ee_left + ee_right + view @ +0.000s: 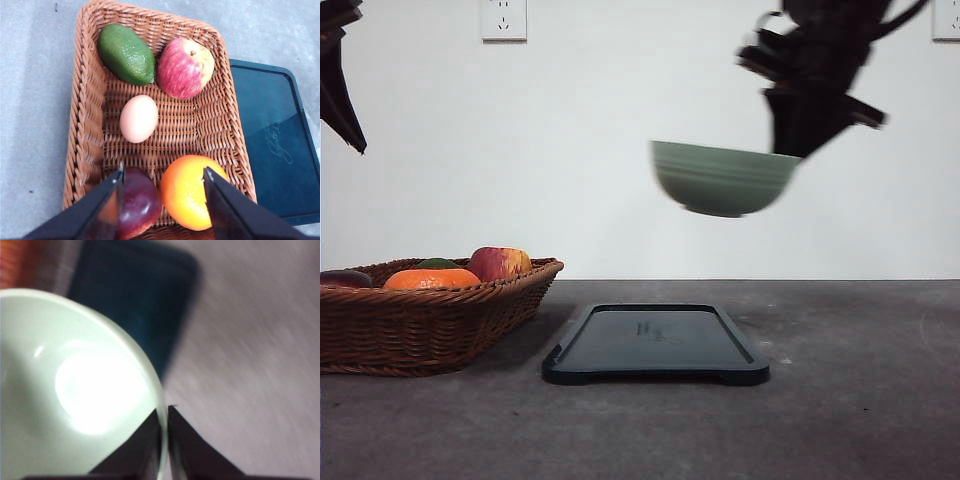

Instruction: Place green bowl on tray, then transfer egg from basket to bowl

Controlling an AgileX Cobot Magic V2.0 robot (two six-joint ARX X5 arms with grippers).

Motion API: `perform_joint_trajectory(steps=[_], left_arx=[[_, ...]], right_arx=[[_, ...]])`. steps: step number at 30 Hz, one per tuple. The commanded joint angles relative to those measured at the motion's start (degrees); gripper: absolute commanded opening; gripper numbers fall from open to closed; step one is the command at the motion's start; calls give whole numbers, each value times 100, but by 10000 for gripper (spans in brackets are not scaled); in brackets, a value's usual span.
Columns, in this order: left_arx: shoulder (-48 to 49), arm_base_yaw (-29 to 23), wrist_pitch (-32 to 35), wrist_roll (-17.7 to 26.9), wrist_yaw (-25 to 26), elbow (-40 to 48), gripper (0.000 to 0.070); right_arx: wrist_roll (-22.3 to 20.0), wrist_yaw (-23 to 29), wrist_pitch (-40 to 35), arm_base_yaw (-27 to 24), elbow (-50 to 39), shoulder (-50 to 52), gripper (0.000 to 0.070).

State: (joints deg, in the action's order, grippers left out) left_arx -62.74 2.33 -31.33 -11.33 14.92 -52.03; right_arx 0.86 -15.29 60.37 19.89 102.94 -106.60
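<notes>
Green bowl (722,178) pinched by its rim in my right end effector (165,412), airborne over the tray (655,345); left end effector (163,177) open, empty, staged above the basket with the egg (138,118).

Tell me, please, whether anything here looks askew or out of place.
Only the green bowl: it hangs tilted in the air above the tray, pinched by its rim in the right gripper. The basket and its fruit and egg look tidy.
</notes>
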Motion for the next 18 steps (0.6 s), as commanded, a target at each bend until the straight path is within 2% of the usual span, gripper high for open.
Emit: perform_joint_trajectory(steps=[1,7,18], left_arx=[[-52,4,50,79,15,-120,310],[-52,4,48,72,17,-120,310],[-52,4,48,74,15,-120,310]], right_arx=[[24,63,-156,210,144,-145,0],[240,75,-514,576,146,-467,0],[443,225,-752,573,146,-1161,0]])
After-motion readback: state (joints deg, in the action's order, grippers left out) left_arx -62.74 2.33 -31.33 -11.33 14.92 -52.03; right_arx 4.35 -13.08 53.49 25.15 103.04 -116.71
